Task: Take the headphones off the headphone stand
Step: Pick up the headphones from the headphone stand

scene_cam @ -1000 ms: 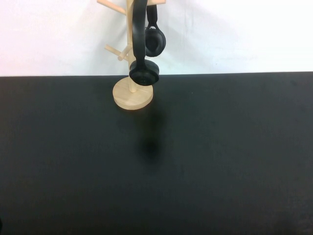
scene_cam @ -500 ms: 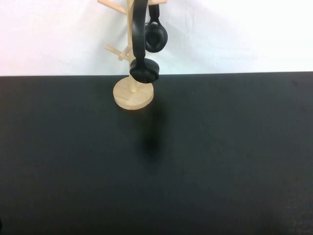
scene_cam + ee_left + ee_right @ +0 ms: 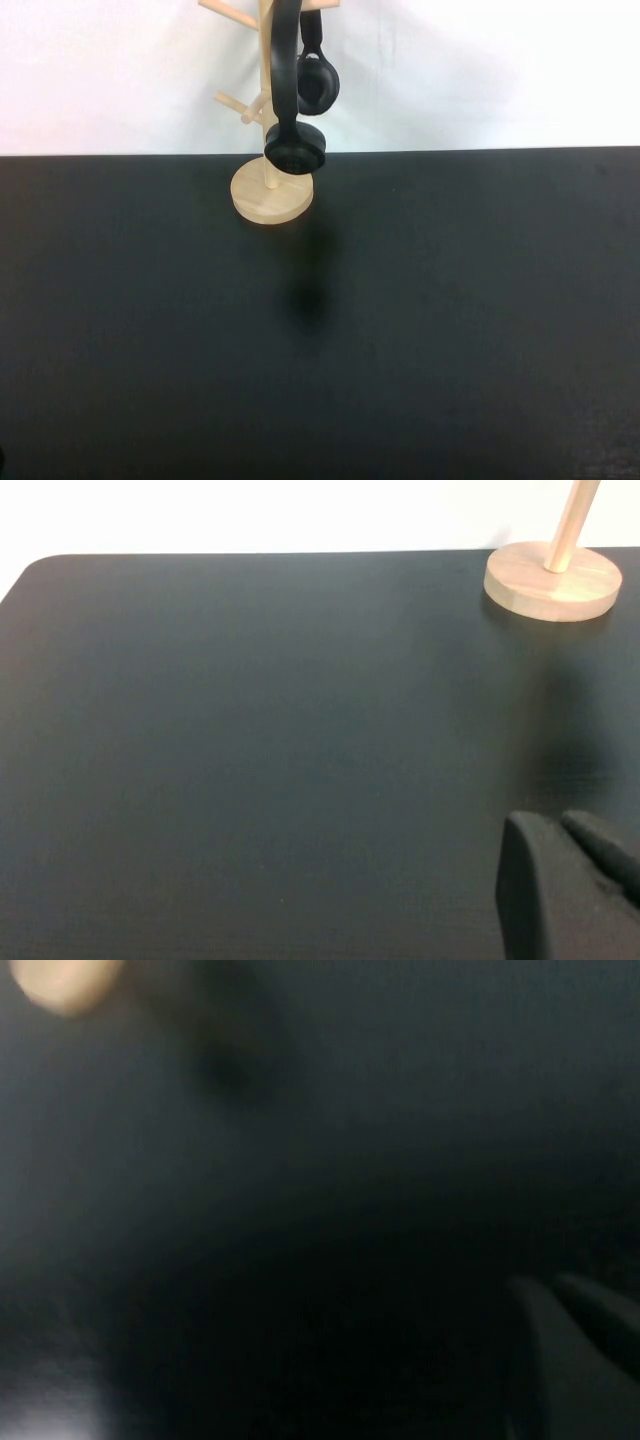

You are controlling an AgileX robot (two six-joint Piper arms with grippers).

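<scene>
While your high view shows the headphones [image 3: 296, 100] hanging on the headphone stand [image 3: 271, 196] at the black table's [image 3: 400, 330] far edge, its top cut off, wide bare tabletop lies in front. In your left wrist view the left gripper [image 3: 590, 865] sits low over the table with fingers together. Your right wrist view is dim; the right gripper [image 3: 580, 1335] is closed on nothing.

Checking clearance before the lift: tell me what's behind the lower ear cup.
Behind the lower ear cup stands the headphone stand: its pole, base showing below. The pole section directly behind the cup is covered.
</scene>
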